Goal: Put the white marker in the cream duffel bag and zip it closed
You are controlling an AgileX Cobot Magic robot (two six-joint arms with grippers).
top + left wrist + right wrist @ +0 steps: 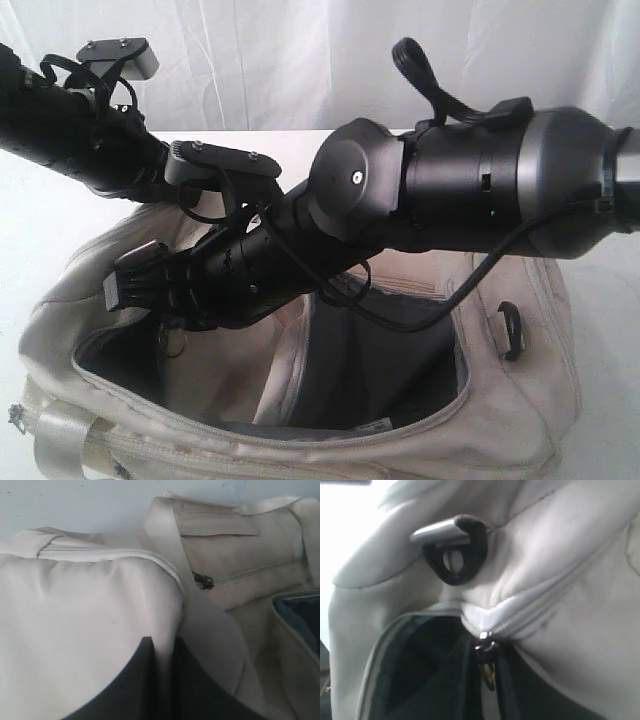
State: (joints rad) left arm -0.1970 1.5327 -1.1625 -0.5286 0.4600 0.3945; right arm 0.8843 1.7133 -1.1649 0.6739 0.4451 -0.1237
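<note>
Cream duffel bag (520, 400) open, right pincer (489, 692) on zipper pull (488, 667)

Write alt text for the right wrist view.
The right gripper is closed on the metal zipper pull of the cream duffel bag. The bag's mouth gapes beside it, showing dark lining, and a black plastic loop holds a shiny strap end nearby.

soft, flat white light; glare bleaches part of the right wrist view. inside the cream duffel bag (520, 400) it is dark; near fabric looks blurred, perhaps unfocused.
</note>
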